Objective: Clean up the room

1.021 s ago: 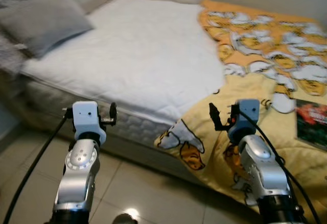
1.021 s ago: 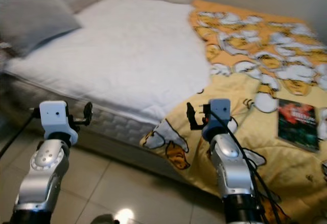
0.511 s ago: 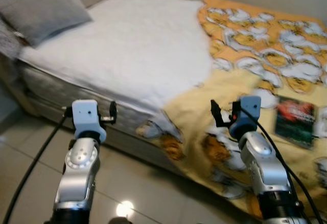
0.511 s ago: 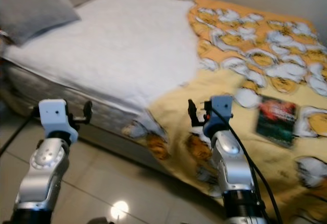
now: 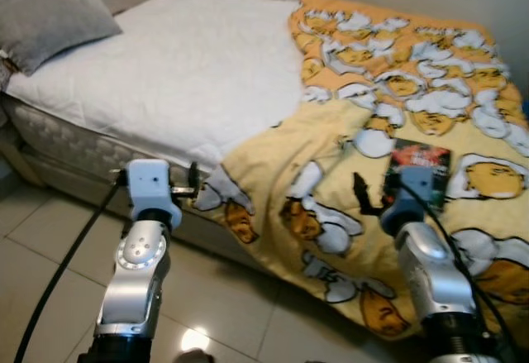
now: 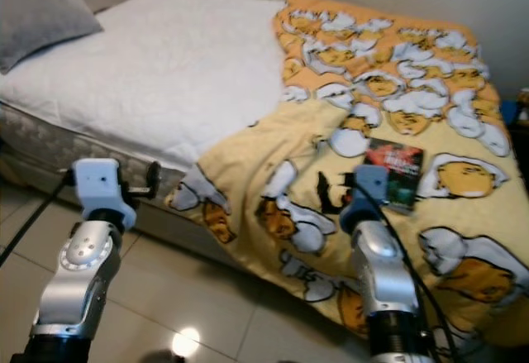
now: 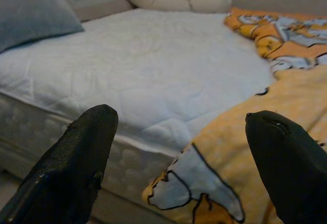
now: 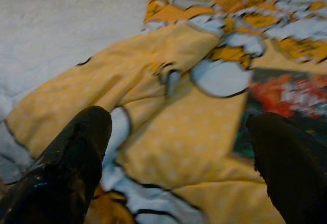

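Bed (image 5: 165, 82): white quilted mattress, grey pillow (image 5: 50, 16) at its head. Yellow cartoon-print blanket (image 5: 397, 131): rumpled over the bed's right side, one corner hanging toward the tiled floor (image 5: 50, 239). Dark-covered book (image 6: 395, 163), possibly a magazine: lying flat on the blanket. Left hand (image 7: 179, 168): fingers apart, empty, near the mattress edge. Right hand (image 8: 179, 163): fingers apart, empty, above the blanket just short of the book. Step: approach. Next, probably: right hand reaches to the book's near edge.

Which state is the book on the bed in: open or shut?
Shut. The book lies flat on the yellow blanket with its dark and red cover facing up, no pages showing.
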`<state>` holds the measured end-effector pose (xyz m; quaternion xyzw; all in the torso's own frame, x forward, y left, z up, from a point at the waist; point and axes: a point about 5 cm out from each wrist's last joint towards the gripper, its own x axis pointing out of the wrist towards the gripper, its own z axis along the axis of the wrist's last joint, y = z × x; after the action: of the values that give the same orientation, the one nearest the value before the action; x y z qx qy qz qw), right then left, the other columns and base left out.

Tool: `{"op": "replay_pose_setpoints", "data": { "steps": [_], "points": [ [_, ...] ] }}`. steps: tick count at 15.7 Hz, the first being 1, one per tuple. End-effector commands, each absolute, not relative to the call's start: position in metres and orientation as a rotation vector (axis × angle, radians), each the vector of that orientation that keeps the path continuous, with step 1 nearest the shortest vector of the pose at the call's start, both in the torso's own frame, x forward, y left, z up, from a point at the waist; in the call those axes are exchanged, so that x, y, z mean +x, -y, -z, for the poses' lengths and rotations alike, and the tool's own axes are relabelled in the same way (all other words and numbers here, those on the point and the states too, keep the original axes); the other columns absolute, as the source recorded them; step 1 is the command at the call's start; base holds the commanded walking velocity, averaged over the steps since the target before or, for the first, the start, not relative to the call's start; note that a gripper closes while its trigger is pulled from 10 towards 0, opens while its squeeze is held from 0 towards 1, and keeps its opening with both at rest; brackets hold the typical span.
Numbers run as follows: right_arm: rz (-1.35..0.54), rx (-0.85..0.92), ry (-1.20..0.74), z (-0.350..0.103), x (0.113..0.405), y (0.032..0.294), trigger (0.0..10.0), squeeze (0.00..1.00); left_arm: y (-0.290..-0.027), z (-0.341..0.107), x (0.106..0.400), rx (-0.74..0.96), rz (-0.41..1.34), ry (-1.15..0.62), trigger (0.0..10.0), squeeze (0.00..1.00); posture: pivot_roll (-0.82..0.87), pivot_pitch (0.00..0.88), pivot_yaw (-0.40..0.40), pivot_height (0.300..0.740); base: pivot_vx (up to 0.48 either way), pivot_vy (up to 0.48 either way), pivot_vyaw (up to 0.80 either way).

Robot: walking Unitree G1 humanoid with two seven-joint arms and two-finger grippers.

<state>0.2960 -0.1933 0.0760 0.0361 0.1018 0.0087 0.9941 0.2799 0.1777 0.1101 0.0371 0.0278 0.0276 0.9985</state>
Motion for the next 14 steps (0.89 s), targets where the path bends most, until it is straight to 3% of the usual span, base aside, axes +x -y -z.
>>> {"op": "replay_pose_setpoints", "data": {
  "steps": [1, 5, 7, 14],
  "points": [
    [-0.036, 0.074, -0.191, -0.078, 0.299, 0.187, 10.0, 0.0, -0.184, -0.112, 0.28, 0.097, -0.056, -0.063, 10.0, 0.93, 0.07, 0.017, -0.011, 0.74, 0.0, -0.326, 0.0],
    [-0.049, 0.1, -0.176, -0.077, 0.297, 0.176, 10.0, 0.0, -0.186, -0.12, 0.286, 0.13, -0.018, -0.062, 10.0, 0.93, 0.09, 0.022, 0.05, 0.74, 0.0, -0.325, 0.0],
    [-0.09, 0.093, -0.13, -0.083, 0.296, 0.165, 10.0, 0.0, -0.188, -0.133, 0.292, 0.152, 0.003, -0.043, 10.0, 0.93, 0.12, 0.018, 0.114, 0.74, 0.0, -0.326, 0.8],
    [-0.049, 0.118, -0.156, -0.075, 0.282, 0.176, 10.0, 0.0, -0.18, -0.114, 0.286, 0.117, 0.002, -0.078, 10.0, 0.93, 0.07, 0.032, 0.061, 0.74, 0.0, -0.321, 0.08]
  ]
}}
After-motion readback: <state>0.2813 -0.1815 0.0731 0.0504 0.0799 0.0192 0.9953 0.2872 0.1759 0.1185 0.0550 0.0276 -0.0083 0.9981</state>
